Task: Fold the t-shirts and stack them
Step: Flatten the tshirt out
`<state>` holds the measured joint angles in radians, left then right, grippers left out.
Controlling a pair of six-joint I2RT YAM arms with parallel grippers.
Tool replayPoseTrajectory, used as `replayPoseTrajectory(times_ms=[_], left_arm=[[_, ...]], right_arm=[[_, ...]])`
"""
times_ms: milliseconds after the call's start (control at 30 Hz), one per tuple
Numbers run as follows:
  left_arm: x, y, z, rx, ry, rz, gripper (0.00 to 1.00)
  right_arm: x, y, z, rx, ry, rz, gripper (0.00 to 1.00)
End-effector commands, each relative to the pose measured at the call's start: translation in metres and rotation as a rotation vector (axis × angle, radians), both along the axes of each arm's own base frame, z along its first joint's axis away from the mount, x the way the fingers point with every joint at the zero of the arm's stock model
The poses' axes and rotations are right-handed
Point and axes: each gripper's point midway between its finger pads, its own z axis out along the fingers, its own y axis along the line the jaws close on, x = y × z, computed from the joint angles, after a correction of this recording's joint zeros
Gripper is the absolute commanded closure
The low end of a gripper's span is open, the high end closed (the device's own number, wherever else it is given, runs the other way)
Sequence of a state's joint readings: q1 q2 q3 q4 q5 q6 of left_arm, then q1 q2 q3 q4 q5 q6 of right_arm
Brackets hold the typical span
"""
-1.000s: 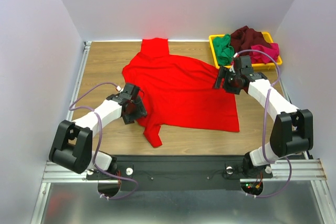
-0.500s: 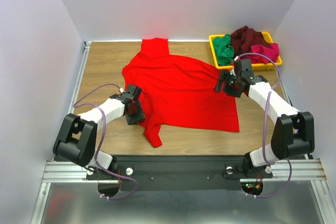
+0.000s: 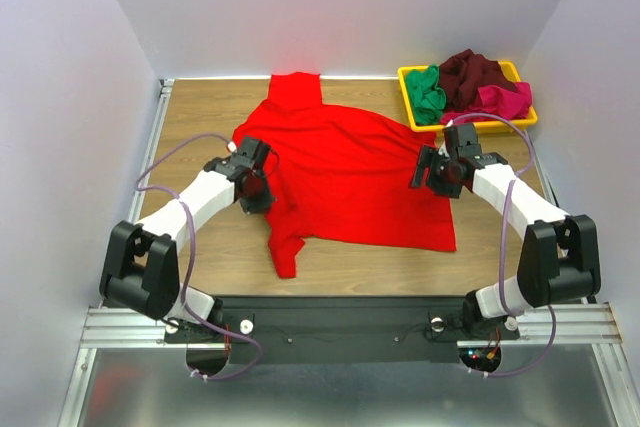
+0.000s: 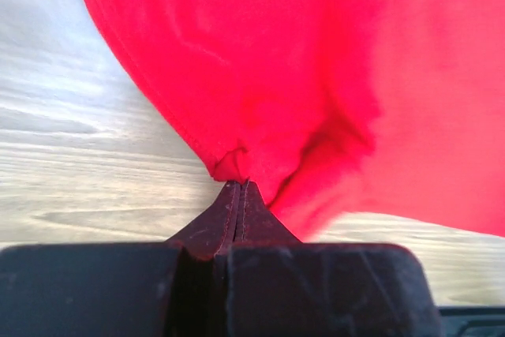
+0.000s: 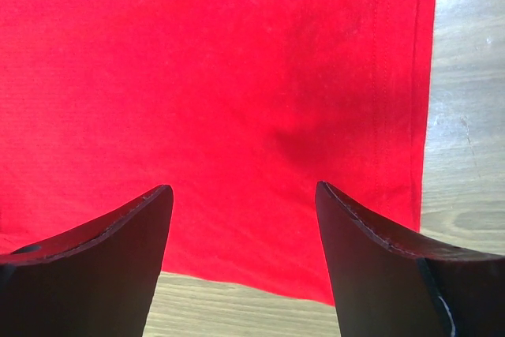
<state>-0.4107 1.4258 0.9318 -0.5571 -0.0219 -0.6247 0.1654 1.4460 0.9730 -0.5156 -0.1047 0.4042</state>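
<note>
Shirts counted: 4. One bright red t-shirt [image 3: 350,172] lies spread across centre of wooden table [image 3: 195,132]. Other 3, namely green t-shirt [image 3: 428,95], dark maroon t-shirt [image 3: 470,72] and magenta-pink t-shirt [image 3: 505,99], are heaped in 1 yellow tray [image 3: 404,87] at far-right corner. Grippers: 2. Left gripper [image 4: 239,192]: fingers pressed together on a pinch of the red t-shirt's left edge, cloth bunched at tips. Right gripper [image 5: 243,195]: fingers apart, nothing btwn them, over the red t-shirt's right side near hem; contact w/ cloth cannot be told.

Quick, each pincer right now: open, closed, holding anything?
Left pincer: closed on a fold of the bright red cloth t-shirt.
Right pincer: open, holding nothing, over the same t-shirt.
</note>
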Motion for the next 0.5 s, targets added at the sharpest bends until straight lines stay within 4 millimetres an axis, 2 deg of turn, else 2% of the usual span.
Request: replayPoseTrajectory(times_ms=[0, 133, 267, 467], left_arm=[[0.005, 0.012, 0.053, 0.03, -0.074, -0.011, 1.0], [-0.003, 0.014, 0.065, 0.031, -0.043, -0.053, 1.0], [-0.014, 0.03, 0.078, 0.097, -0.025, -0.047, 1.0], [-0.008, 0.052, 0.101, 0.188, -0.066, -0.004, 1.0]], right_arm=[[0.005, 0.0, 0.013, -0.005, -0.054, -0.008, 0.21], [0.007, 0.0, 0.012, -0.008, -0.052, -0.008, 0.21], [0.009, -0.001, 0.013, -0.012, -0.054, -0.011, 0.21], [0.009, -0.001, 0.007, -0.017, -0.038, -0.01, 0.21]])
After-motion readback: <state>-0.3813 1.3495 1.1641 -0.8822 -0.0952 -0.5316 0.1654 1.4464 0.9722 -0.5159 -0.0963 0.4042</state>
